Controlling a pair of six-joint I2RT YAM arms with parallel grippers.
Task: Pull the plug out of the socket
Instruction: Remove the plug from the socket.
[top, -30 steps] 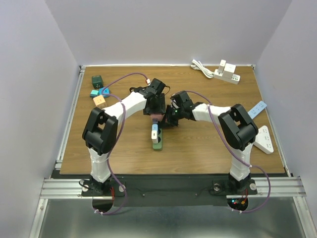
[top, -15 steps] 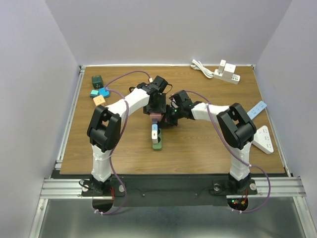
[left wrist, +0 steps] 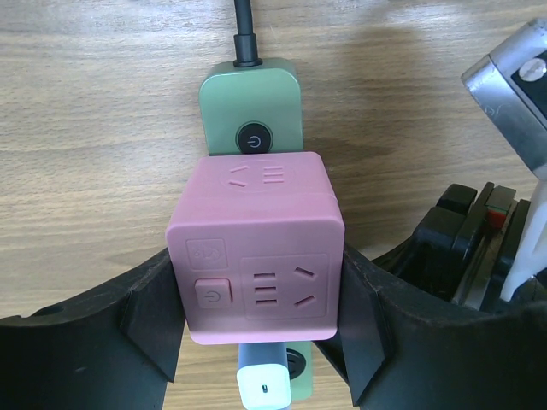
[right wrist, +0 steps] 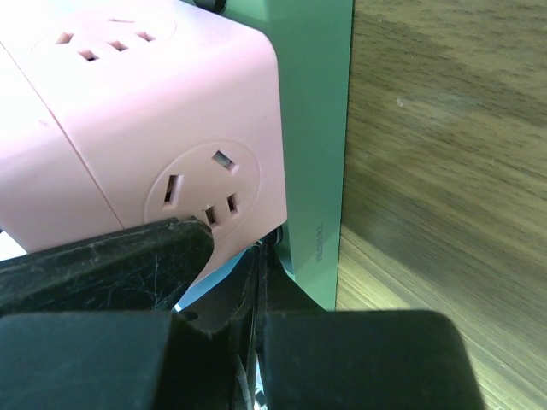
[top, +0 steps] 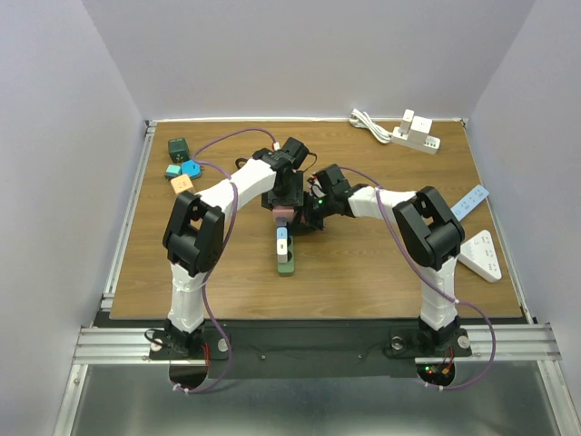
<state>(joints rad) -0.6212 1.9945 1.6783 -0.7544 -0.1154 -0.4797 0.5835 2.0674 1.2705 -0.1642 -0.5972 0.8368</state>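
Observation:
A green power strip [top: 288, 264] lies mid-table, and a pink cube plug [top: 284, 214] sits in its far end. A white-and-blue plug [top: 282, 242] sits just nearer. My left gripper [top: 282, 202] is shut on the pink cube [left wrist: 256, 248], with its fingers [left wrist: 154, 329] pressed on both sides, above the strip [left wrist: 249, 107]. My right gripper [top: 310, 216] is shut. In the right wrist view its tip [right wrist: 261, 256] sits at the seam between the cube [right wrist: 154, 128] and the strip [right wrist: 312, 128].
A white power strip with a coiled cable [top: 413, 134] lies at the back right. Two more white strips [top: 481, 255] [top: 472, 200] lie by the right edge. Small green, blue and orange cubes [top: 180, 166] sit at the back left.
My left arm has swung slightly right while holding the cube. My right gripper has edged left against the cube. The strip has not visibly moved.

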